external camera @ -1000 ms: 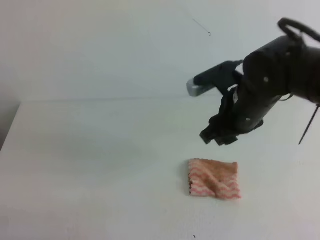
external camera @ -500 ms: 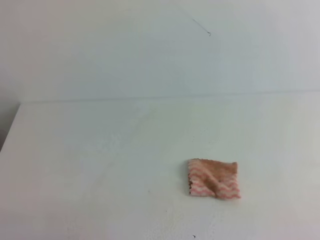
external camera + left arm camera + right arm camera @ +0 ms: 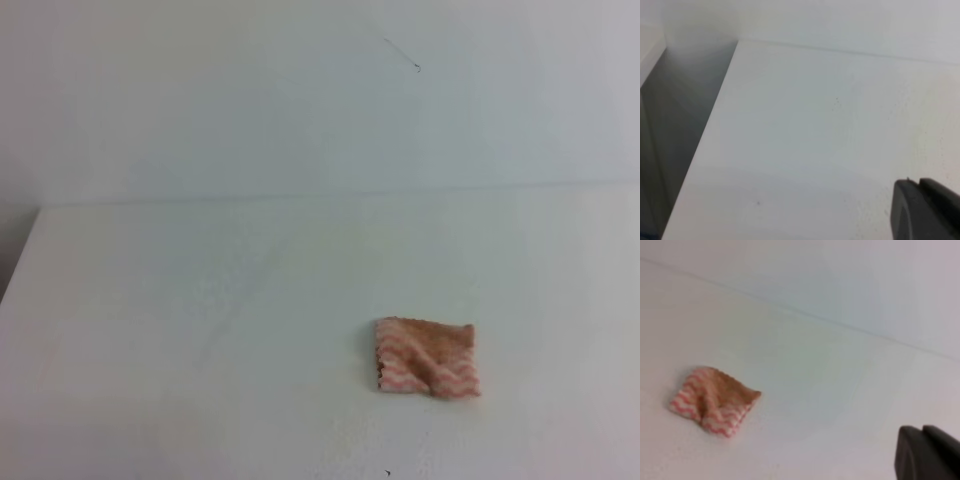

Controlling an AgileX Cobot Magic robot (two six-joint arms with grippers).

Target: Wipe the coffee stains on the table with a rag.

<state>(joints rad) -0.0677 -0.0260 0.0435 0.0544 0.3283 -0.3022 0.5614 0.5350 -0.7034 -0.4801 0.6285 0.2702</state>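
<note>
The rag point(image 3: 428, 357), pink-and-white zigzag with a brownish tinge, lies folded on the white table point(image 3: 200, 300) at the front right, and nothing touches it. No arm shows in the exterior high view. The right wrist view has the rag point(image 3: 714, 400) at the left, far from my right gripper point(image 3: 922, 429), whose dark fingers sit together at the bottom right with nothing between them. My left gripper point(image 3: 919, 184) shows as dark fingers pressed together over bare table point(image 3: 790, 125). No coffee stains show in any view.
The table's left edge point(image 3: 705, 135) drops to a grey gap beside a wall. A white wall point(image 3: 300, 100) rises behind the table's back edge.
The right arm, which hung above and right of the rag a second ago, has left the exterior high view. The rag has not moved.
</note>
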